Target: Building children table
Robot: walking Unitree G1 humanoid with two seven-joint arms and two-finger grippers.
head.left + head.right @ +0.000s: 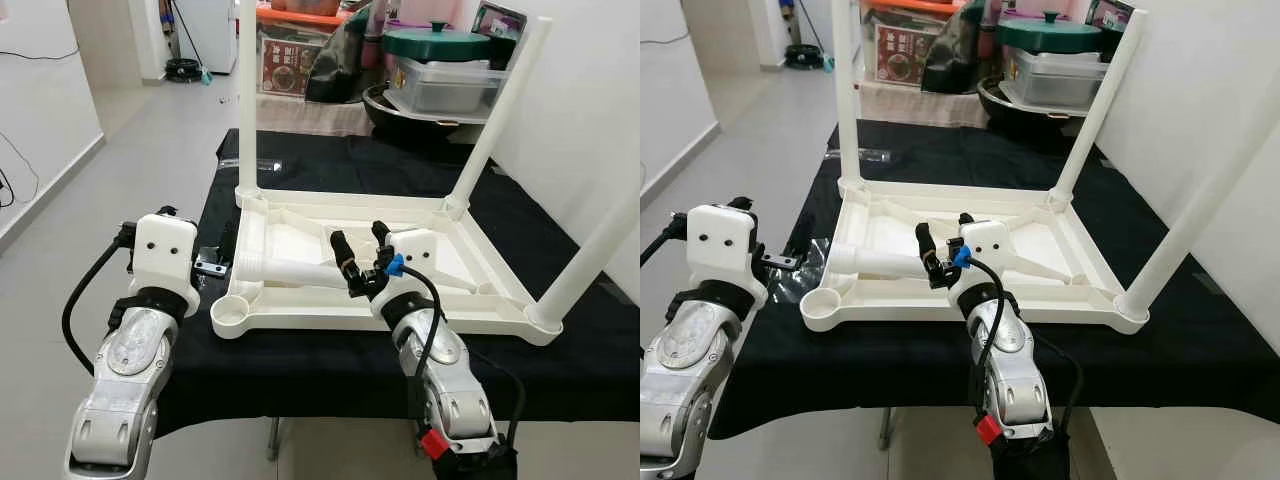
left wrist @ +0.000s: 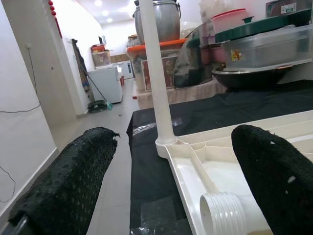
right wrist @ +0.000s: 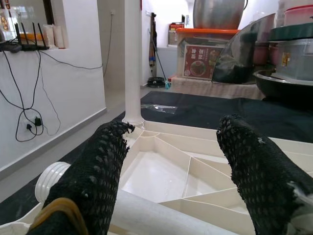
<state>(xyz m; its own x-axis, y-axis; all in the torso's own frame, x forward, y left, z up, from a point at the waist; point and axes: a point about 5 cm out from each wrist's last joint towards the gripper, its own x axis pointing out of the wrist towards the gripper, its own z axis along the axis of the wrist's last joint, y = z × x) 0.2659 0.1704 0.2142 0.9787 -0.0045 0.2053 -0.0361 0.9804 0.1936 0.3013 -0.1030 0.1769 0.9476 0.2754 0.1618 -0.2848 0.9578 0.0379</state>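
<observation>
The left gripper [image 1: 215,262] hovers off the near-left corner of the black-clothed bench [image 1: 330,375], its fingers [image 2: 73,188] spread wide and empty. The upside-down white plastic children's table top [image 1: 470,250] lies flat so its sockets face up; three white tubular legs [image 1: 246,95] stand fitted, and the near-left socket [image 1: 232,313] is vacant. The loose fourth leg [image 1: 290,268] lies inside the tray beneath the right gripper [image 1: 360,262] fingers, which are parted; contact is unclear. Free space lies left.

Cream-white table [image 1: 500,300] — black cloth [image 1: 330,370] (green lid [image 1: 435,42]).
</observation>
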